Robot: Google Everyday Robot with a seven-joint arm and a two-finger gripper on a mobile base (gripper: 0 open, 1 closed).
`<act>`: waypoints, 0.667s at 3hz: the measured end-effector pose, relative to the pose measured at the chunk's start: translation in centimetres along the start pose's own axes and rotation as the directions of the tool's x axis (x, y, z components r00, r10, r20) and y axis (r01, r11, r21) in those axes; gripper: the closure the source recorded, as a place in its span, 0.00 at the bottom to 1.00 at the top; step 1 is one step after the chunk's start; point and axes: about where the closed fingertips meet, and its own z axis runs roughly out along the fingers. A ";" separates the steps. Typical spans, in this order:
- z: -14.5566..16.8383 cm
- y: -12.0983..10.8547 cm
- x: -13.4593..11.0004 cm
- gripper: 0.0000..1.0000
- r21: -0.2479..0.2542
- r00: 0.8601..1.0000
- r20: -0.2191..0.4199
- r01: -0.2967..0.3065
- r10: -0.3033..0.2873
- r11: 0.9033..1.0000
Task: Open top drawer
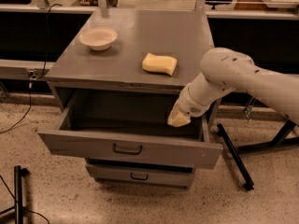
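The top drawer [126, 149] of the grey metal cabinet is pulled out towards me, with its deep grey inside showing and a small dark pull handle [127, 149] at the middle of its wide front. My gripper [178, 119] hangs from the white arm at the right, just above the drawer's right inner side, near the cabinet's front edge. It holds nothing that I can see.
On the cabinet top [140, 45] stand a white bowl [98, 37] at the left and a yellow sponge [160, 63] near the middle. A lower drawer [140, 175] is shut below. A black stand leg [233, 155] lies on the floor at right, cables at left.
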 end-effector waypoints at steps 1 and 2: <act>2.3 0.6 -0.5 1.00 -0.008 0.999 0.034 -0.020 0.020 1.000; 4.9 2.9 -1.7 1.00 -0.037 0.994 0.111 -0.021 0.025 0.999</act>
